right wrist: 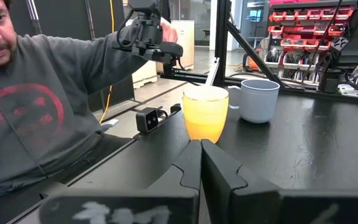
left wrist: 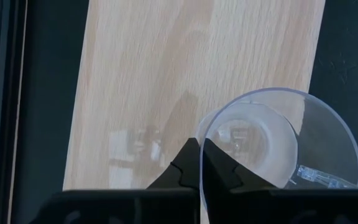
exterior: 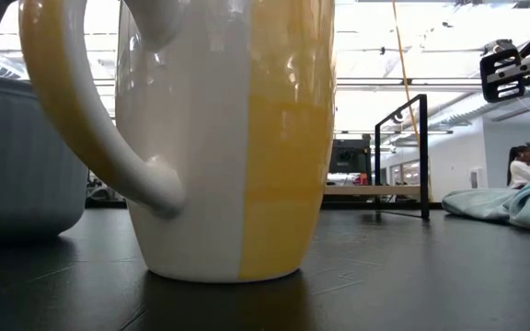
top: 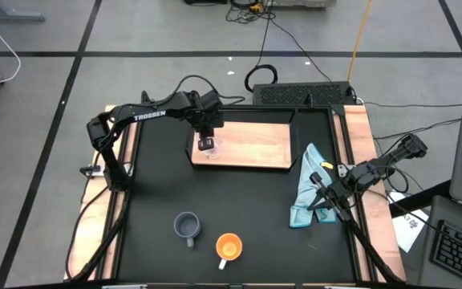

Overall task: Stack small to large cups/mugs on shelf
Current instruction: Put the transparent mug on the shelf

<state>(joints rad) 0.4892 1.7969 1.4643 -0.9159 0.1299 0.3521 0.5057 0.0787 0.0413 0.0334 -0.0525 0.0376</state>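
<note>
The clear glass cup is over the left end of the light-wood shelf, and my left gripper is shut on it. The blue-grey mug and the orange mug with a white handle stand upright on the black table near its front edge. They also show in the right wrist view, orange and blue-grey. My right gripper is shut and empty above the light-blue cloth at the table's right. My left gripper pinches the glass cup's rim, one finger inside the cup and one outside. The fingers come from above, pointing down. The cup is upright over the shelf; I cannot tell whether its base touches the wood.
A person sits beyond the table's near edge, one hand raised. A small black camera stands at that edge. In the low view the orange mug stands very close. Bare black table lies between the shelf and the mugs.
</note>
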